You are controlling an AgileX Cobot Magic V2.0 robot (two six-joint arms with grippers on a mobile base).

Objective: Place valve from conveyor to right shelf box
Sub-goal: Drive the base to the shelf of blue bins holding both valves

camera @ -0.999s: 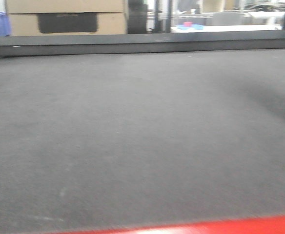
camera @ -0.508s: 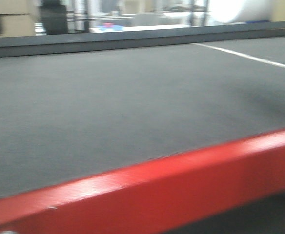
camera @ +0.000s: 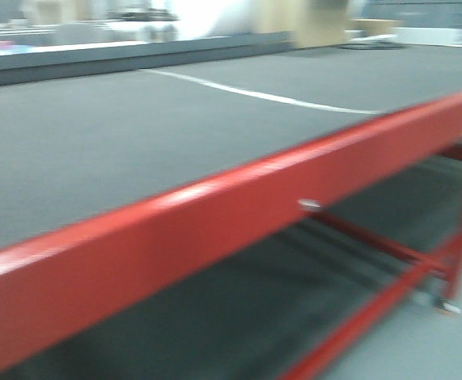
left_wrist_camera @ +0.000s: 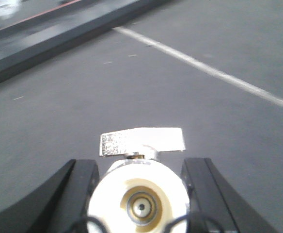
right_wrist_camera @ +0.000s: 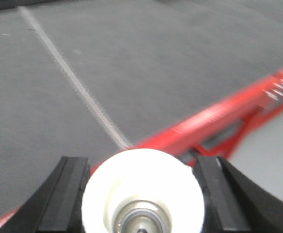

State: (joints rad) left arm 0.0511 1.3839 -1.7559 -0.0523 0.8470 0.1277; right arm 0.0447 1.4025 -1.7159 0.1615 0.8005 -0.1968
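White plastic cap faces the left wrist camera: small shiny silver metal valve clamped in my left gripper, long axis running straight ahead, flat lever up. Right gripper likewise grips a second white-capped valve. Beyond: wide dark grey woven conveyor belt, red steel frame rail. Shelf box not visible; I judge the right arm nearer.

— Where's the valve?
— Clamped in the left gripper, white cap toward the lens, flat silver lever on top, over the dark grey conveyor.
— And the right gripper?
— Holds a second valve.
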